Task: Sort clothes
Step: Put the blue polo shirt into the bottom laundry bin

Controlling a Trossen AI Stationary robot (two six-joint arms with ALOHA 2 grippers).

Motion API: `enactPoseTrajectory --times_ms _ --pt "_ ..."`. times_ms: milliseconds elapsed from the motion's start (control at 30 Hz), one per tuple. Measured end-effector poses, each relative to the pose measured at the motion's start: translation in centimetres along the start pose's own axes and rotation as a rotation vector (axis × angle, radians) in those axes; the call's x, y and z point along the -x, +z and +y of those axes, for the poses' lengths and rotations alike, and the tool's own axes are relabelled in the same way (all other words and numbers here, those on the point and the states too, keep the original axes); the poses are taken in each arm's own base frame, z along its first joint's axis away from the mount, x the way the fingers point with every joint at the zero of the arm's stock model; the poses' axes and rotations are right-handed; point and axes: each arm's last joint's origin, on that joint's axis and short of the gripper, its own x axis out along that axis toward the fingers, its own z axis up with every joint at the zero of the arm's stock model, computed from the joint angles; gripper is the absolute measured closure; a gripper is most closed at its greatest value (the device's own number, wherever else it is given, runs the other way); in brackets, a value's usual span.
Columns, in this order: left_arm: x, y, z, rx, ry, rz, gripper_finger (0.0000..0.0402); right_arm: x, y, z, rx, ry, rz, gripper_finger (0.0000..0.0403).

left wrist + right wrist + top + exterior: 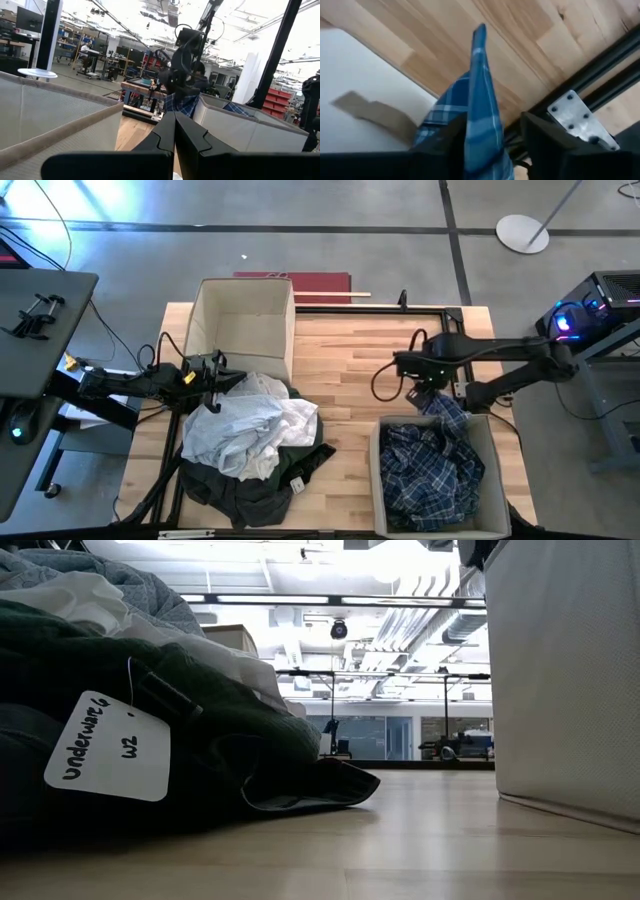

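A pile of clothes lies on the table's near left: a pale white-grey garment on top of dark green and dark grey pieces. One dark piece carries a white tag. My left gripper is shut and points level over the pile's far left edge; its fingers show pressed together. The blue-white plaid shirt lies mostly in the right bin. My right gripper stands over that bin's far edge, closing on a part of the shirt. My left gripper: I cannot tell whether it touches the pale garment below it. My right gripper is closing on a fold of the plaid shirt between its two fingers, coming from above and pointing down. A pointed end of the fold reaches past the fingertips. The rest of the shirt trails into the bin.
An empty beige bin stands at the far left, just behind the pile. The right bin's wall fills the low view's right side. Bare wood lies between the bins. A black frame rail runs along the table's far edge.
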Motion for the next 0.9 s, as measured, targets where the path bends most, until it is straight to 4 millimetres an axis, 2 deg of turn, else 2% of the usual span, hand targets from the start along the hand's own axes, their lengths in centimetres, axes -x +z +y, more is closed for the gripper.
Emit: enactPoseTrajectory --times_ms 133,167,300,433,567,700,800,900 --pt "0.0 0.0 0.0 0.0 0.0 0.0 0.0401 -0.4 0.2 0.3 0.009 -0.012 0.017 0.0371" --pt "0.0 0.0 0.0 0.0 0.0 0.0 0.0401 -0.4 0.2 0.4 0.015 -0.011 0.014 0.0386" --pt "0.0 0.0 0.0 0.0 0.0 0.0 0.0401 0.4 -0.5 1.1 0.034 -0.023 -0.026 0.0396" --pt "0.0 0.0 0.0 0.0 0.0 0.0 0.0401 2.7 -1.3 2.3 0.064 0.009 -0.118 0.0399" --pt "0.0 0.0 0.0 0.0 0.0 0.0 0.0401 6.1 -2.7 3.6 0.11 0.081 -0.25 0.0401" --pt "0.0 0.0 0.0 0.0 0.0 0.0 0.0401 10.4 -4.9 4.6 0.171 0.188 -0.425 0.0402" --pt "0.0 0.0 0.0 0.0 0.0 0.0 0.0401 13.5 -7.0 5.5 0.258 0.334 -0.573 0.0402" --pt "0.0 0.0 0.0 0.0 0.0 0.0 0.0401 15.8 -9.2 6.7 0.376 0.497 -0.685 0.0402"
